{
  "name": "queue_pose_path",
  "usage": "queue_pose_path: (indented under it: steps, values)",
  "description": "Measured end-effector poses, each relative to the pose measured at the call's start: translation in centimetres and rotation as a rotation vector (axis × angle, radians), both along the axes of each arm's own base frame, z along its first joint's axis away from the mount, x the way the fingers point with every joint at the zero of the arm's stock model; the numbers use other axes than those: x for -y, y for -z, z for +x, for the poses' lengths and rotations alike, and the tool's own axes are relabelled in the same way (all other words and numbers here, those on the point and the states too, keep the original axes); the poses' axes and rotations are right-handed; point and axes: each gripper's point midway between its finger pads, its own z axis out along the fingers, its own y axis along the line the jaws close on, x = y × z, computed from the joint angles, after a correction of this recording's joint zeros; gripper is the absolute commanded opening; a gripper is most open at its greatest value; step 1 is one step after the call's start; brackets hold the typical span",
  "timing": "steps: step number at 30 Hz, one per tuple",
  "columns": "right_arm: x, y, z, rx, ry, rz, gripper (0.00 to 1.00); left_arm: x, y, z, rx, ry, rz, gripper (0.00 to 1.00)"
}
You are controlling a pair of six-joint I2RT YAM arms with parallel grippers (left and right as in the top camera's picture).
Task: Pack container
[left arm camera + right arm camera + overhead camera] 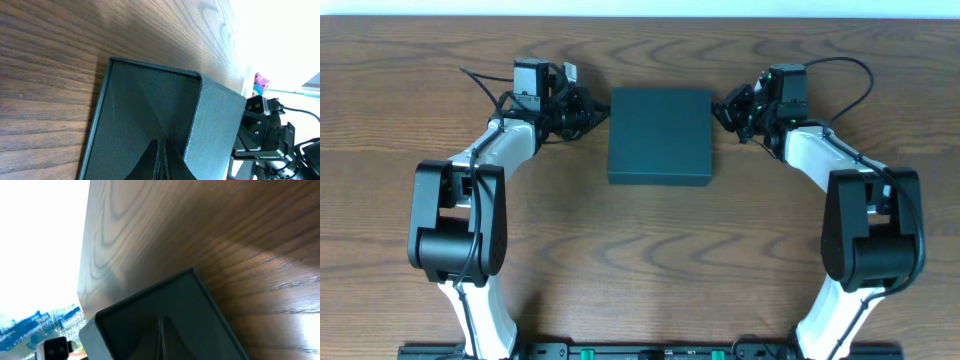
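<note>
The container (pixel 660 135) is a dark teal square box lying shut in the middle of the wooden table. My left gripper (pixel 601 112) sits at the far end of its left side, fingers shut with nothing between them. My right gripper (pixel 720 108) mirrors it at the far end of the right side, also shut and empty. In the left wrist view the container (pixel 145 110) takes up the lower middle of the frame, with the shut left gripper (pixel 162 160) pointing at its dark wall. The right wrist view shows the container (pixel 170 310) just as close behind the shut right gripper (pixel 161 340). Whether either touches it I cannot tell.
Bare wood table (pixel 640 260) surrounds the box on all sides. The table's far edge (pixel 640 18) runs close behind both grippers. The right arm (pixel 265 132) shows beyond the box in the left wrist view, with a small colourful object (pixel 261 84) past the table's edge.
</note>
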Motion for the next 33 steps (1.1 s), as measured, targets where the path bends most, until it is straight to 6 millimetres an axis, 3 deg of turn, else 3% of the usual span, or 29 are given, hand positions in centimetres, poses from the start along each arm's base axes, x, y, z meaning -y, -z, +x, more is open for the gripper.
queue_pose_path:
  steps: [16, 21, 24, 29, 31, 33]
  values:
    - [-0.1, -0.1, 0.0, 0.001, 0.001, 0.006, 0.02, -0.3, 0.0, 0.5, 0.014, -0.025, 0.018, 0.06]
    - [1.6, 0.1, 0.2, 0.005, 0.012, -0.007, 0.02, -2.0, 0.2, 1.4, 0.027, -0.071, 0.043, 0.06]
    - [5.8, 0.3, 0.7, -0.004, 0.088, -0.013, 0.02, -5.7, 0.3, 2.5, 0.029, -0.154, 0.058, 0.06]
    - [16.4, -0.2, 0.9, 0.009, 0.264, 0.023, 0.02, -17.8, 0.1, 3.6, 0.015, -0.374, 0.029, 0.06]
    - [19.7, -0.5, 0.3, 0.017, 0.308, 0.053, 0.02, -22.2, -0.1, 2.9, -0.001, -0.446, -0.007, 0.06]
    - [21.6, -0.4, -0.7, 0.002, 0.322, 0.077, 0.02, -25.5, -0.1, 1.7, -0.03, -0.496, -0.051, 0.06]
